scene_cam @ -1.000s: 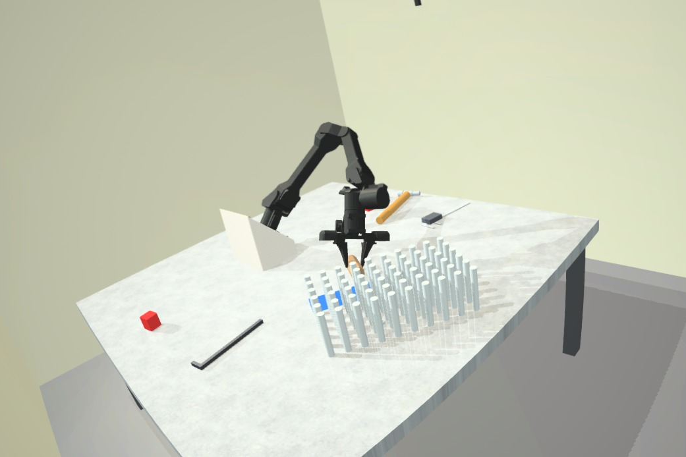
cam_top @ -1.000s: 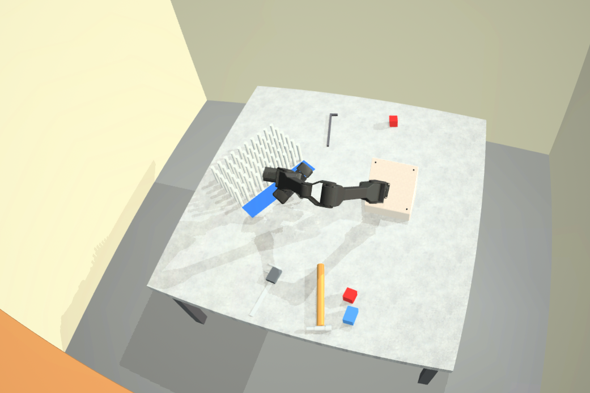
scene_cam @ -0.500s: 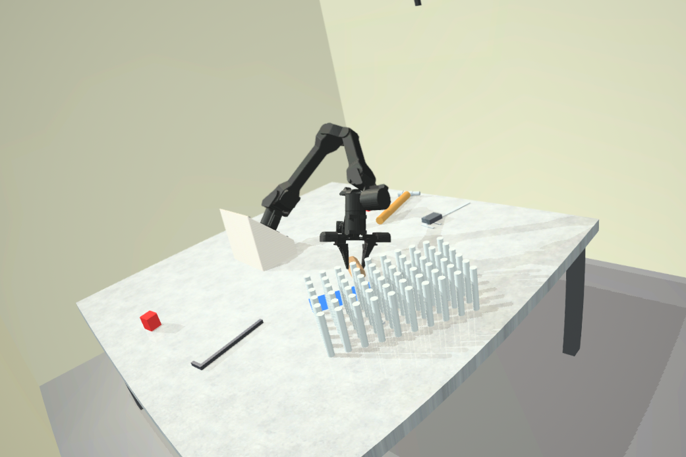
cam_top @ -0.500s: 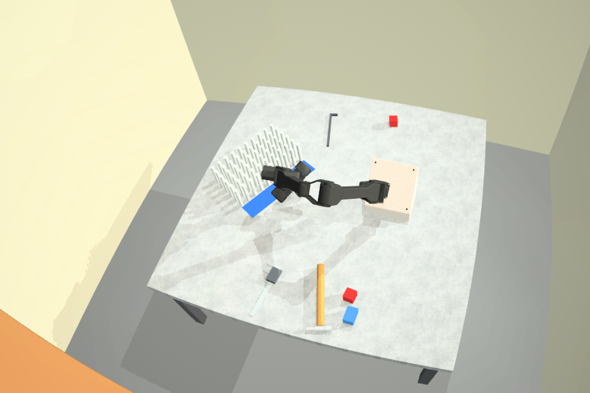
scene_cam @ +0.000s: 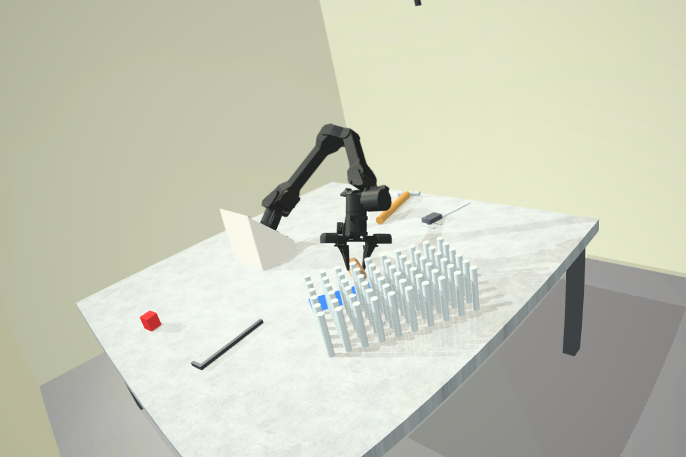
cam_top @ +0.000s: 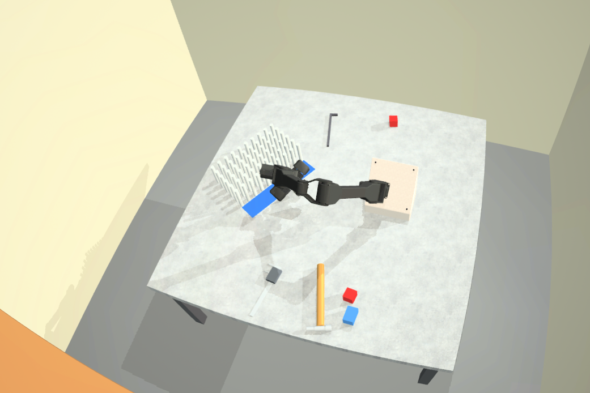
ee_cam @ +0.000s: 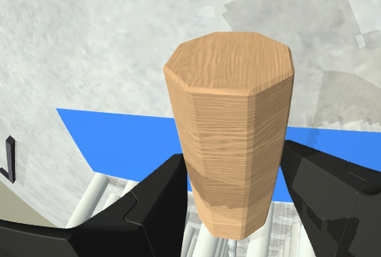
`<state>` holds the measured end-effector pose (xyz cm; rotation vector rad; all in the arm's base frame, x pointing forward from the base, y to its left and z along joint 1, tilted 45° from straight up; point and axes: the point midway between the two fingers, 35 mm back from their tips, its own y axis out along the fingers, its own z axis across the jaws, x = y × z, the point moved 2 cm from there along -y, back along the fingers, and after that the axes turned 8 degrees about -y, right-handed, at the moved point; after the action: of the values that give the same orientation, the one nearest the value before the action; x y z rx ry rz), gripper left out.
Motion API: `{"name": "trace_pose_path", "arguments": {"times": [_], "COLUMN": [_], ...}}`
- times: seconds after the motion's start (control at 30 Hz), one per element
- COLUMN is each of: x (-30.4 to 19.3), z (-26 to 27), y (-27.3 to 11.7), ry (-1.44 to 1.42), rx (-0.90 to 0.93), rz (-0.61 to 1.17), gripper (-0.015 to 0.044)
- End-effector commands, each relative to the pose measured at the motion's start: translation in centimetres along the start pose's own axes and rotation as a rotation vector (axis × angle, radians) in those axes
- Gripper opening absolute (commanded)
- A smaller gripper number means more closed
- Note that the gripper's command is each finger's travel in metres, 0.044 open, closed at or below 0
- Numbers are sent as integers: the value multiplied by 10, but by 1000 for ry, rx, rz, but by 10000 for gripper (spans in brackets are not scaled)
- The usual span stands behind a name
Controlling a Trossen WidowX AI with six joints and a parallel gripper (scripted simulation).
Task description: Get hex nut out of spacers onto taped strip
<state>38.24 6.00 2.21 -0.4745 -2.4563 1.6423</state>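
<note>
My gripper (scene_cam: pixel 356 265) (ee_cam: pixel 233 157) is shut on a faceted wooden handle (scene_cam: pixel 359 268) (ee_cam: pixel 228 115). It holds the handle at the front edge of the spacer field, above the blue taped strip (cam_top: pixel 258 204) (scene_cam: pixel 321 302) (ee_cam: pixel 120 140). The handle's lower end points toward the spacers in the wrist view; what extends beyond it cannot be made out. The pale metal spacers (cam_top: pixel 272 130) (scene_cam: pixel 377 317) (ee_cam: pixel 89 198) stand upright in close rows behind the strip. I cannot make out the hex nut. A dark L-shaped bar (cam_top: pixel 329 132) (scene_cam: pixel 230 344) (ee_cam: pixel 11 161) lies beside the field.
A hammer (cam_top: pixel 320 294) (scene_cam: pixel 393 207) and a grey block with a thin pale rod (cam_top: pixel 274 274) (scene_cam: pixel 431 218) lie on the other side. Red (cam_top: pixel 349 295) and blue (cam_top: pixel 350 315) blocks lie near the hammer. Another red cube (cam_top: pixel 393 121) (scene_cam: pixel 150 321) lies beyond the L-shaped bar.
</note>
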Motion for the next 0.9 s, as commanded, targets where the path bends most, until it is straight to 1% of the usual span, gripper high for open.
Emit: {"name": "trace_pose_path", "arguments": {"times": [0.0,0.87], "x": [-5,-18], "z": [0,2], "y": [1,7], "ry": [-4,-4], "rx": [-3,-3], "rz": [4,5], "gripper": [0,0]}}
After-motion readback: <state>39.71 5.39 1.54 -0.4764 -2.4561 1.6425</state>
